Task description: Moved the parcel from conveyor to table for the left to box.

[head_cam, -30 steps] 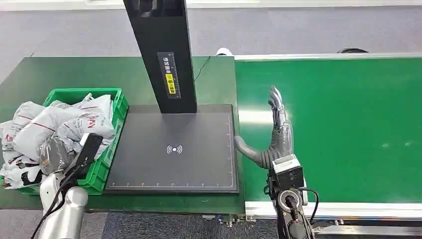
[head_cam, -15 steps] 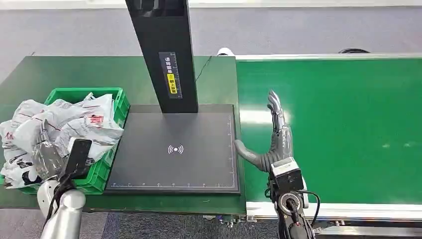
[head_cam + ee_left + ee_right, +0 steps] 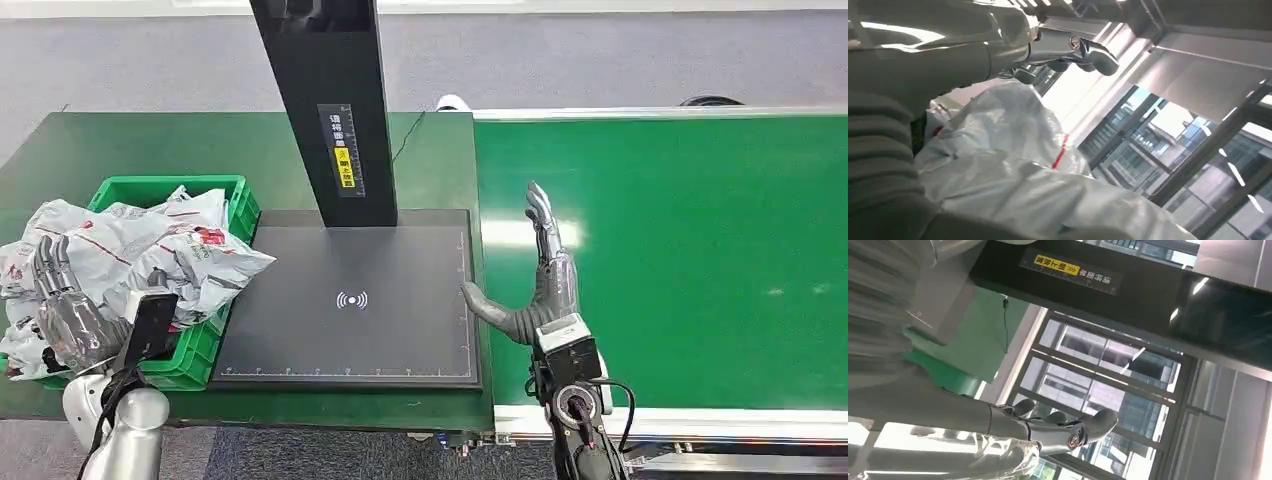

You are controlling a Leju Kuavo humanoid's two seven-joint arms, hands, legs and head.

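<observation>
left hand: the left hand (image 3: pixel 62 310) sits low at the near-left corner of the green crate (image 3: pixel 232 205), fingers spread among the heaped bags and gripping none of them that i can see. a second ago it was lower in the crate; it has mainly risen.
parcel: the parcel (image 3: pixel 195 262), a white bag with red print, lies on top of the pile with one corner hanging over the crate's right rim toward the scan pad. in the left wrist view the bags (image 3: pixel 1013 165) lie loose under fingers that arch above them without closing.
scan pad: the black scan pad (image 3: pixel 400 330) on the table carries nothing; the black post (image 3: pixel 325 100) stands at its far edge.
right hand: the right hand (image 3: pixel 535 285) is released, flat and upright, fingers straight, thumb reaching toward the pad's right edge. it has crept slightly toward the pad over the last second.
conveyor: the green conveyor (image 3: pixel 700 250) belt shows no parcel on the stretch in view.
meaning: by my reading this parcel is still to be picked and the cycle is still under way.
</observation>
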